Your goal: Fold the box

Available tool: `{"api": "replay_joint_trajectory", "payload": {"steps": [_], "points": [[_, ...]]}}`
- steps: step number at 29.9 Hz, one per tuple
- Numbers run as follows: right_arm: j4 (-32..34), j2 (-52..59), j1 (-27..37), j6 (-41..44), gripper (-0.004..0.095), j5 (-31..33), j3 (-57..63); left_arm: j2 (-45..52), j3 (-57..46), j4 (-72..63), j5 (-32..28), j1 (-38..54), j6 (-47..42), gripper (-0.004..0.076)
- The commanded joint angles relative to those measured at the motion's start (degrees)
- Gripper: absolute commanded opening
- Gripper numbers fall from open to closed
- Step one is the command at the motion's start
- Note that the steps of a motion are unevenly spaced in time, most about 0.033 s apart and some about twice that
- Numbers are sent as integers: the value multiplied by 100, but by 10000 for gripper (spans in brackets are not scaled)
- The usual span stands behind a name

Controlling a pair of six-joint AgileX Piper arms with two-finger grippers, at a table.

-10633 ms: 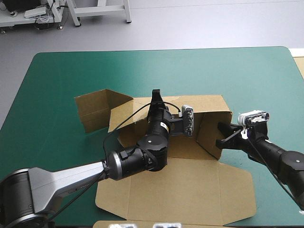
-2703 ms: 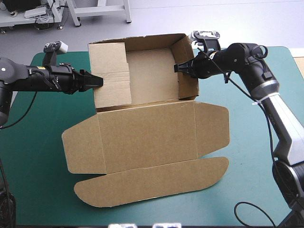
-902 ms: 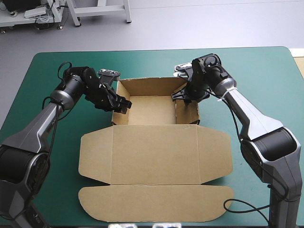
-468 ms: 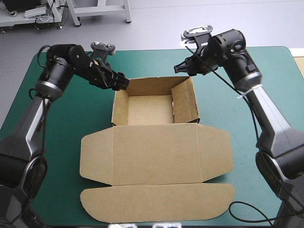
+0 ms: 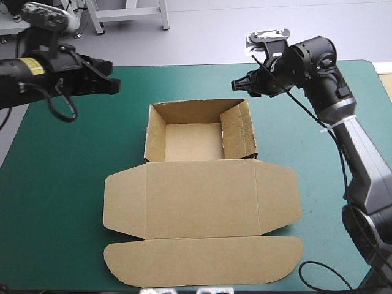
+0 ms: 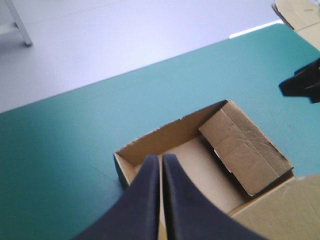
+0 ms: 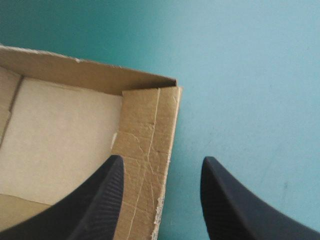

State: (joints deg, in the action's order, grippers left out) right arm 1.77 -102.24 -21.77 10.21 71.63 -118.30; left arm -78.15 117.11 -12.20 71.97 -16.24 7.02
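Note:
The brown box stands as an open tray on the far half of the table, its lid lying flat toward the near edge. The tray's right wall flap leans inward. My left gripper hovers to the left of the tray and clear of it. It is shut and holds nothing, and in its own view the fingers meet in a point above the tray. My right gripper hangs above the tray's far right corner. It is open and empty, over that corner's wall.
Bare teal-green cover surrounds the box on both sides and beyond it. A piece of more brown board shows past the table's right edge. The right gripper's dark fingers appear far off in the left wrist view.
The left gripper has drawn back to the left from the tray's far left corner and has shut. The right gripper has moved up above the far right corner and opened. The box has not moved.

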Motion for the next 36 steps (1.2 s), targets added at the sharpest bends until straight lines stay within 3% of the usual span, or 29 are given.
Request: {"api": "replay_joint_trajectory", "payload": {"steps": [1, 5, 12, 14, 18, 24, 29, 36], "points": [[-256, -113, 204, 11, 442, -20, 264, 601, 32, 347, 192, -15, -7, -9], [-519, -522, 256, 11, 431, -9, 401, 1133, -505, 694, 192, -15, -7, -9], [-1090, -1159, 256, -94, 313, -9, 401, 2140, -2040, 831, 192, -15, -7, -9], [-1056, -1278, 256, -94, 251, -9, 401, 2446, -2542, 831, 192, -15, -7, -9], [-745, -1341, 256, -94, -3, -9, 401, 3070, -3585, 846, 192, -15, -82, -9], [26, -1031, 494, -38, -17, -9, 401, 4109, -5188, 893, -88, -15, -322, -9], [294, -415, 1352, -357, -17, -9, 401, 4759, -6007, 940, 28, -15, -322, -9], [667, -20, 3124, -864, -16, 1, 401, 5038, -6282, 1133, 92, -15, -575, -9]]}}
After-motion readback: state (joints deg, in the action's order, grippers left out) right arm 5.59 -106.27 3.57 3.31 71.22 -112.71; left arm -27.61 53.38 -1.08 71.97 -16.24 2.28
